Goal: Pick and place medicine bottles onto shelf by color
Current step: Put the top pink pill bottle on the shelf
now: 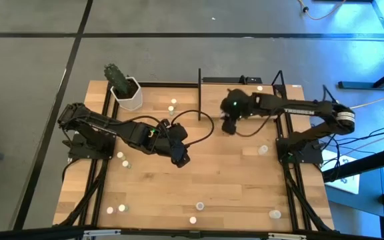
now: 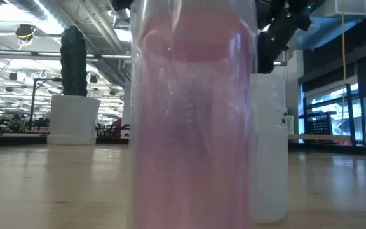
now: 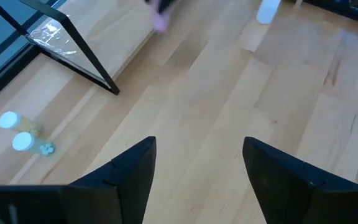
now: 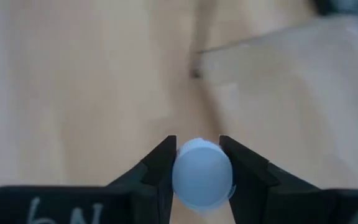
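Observation:
Small medicine bottles are scattered upright on the wooden tabletop; two stand by the left edge (image 1: 120,155) and one at the right (image 1: 263,149). The shelf (image 1: 212,100), light wood with black uprights, stands at the back middle. Just in front of it my right gripper (image 1: 229,127) is shut on a white-capped bottle (image 4: 202,174), with the shelf board (image 4: 291,74) below and beyond it. My left gripper (image 1: 181,159) hangs open over bare wood at the table's middle left, nothing between its fingers (image 3: 135,168). My right gripper pinches the white-capped bottle between its two fingers (image 4: 160,165), one on each side of the round cap (image 4: 202,186). The fingers slant down from the table's right. The bottle's top faces the wrist camera, and it appears lifted clear of the table.
A white hexagonal pot with a cactus (image 1: 127,93) sits at the back left. More bottles stand along the near edge (image 1: 200,207) and at the near right (image 1: 275,214). A pink bottle (image 2: 192,114) stands right against the low camera, a white one (image 2: 269,146) behind it.

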Robot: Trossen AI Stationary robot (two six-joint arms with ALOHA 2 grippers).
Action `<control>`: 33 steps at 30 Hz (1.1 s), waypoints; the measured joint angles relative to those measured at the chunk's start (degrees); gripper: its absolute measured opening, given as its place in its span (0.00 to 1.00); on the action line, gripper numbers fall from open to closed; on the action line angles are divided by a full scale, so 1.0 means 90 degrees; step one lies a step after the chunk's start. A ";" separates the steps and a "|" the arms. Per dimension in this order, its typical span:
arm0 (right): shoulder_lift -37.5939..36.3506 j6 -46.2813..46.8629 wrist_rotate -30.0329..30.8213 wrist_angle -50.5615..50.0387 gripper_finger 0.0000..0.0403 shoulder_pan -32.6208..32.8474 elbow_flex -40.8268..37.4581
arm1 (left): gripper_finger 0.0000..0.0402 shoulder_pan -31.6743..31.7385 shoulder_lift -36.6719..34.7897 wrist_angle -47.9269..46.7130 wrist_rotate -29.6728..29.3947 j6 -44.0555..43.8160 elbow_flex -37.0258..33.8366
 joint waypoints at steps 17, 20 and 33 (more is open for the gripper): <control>0.0134 0.1042 0.0614 -0.0997 0.29 -0.2423 0.0386 | 0.58 0.0338 0.0000 0.0135 -0.0005 0.0204 0.0000; 0.0369 0.0747 0.0635 -0.0792 0.29 -0.2610 0.0386 | 0.59 0.0336 0.0000 0.0138 -0.0002 0.0244 0.0000; 0.0847 -0.1023 0.0334 -0.0292 0.29 -0.3240 0.0386 | 0.58 0.0336 0.0000 0.0140 0.0000 0.0205 0.0000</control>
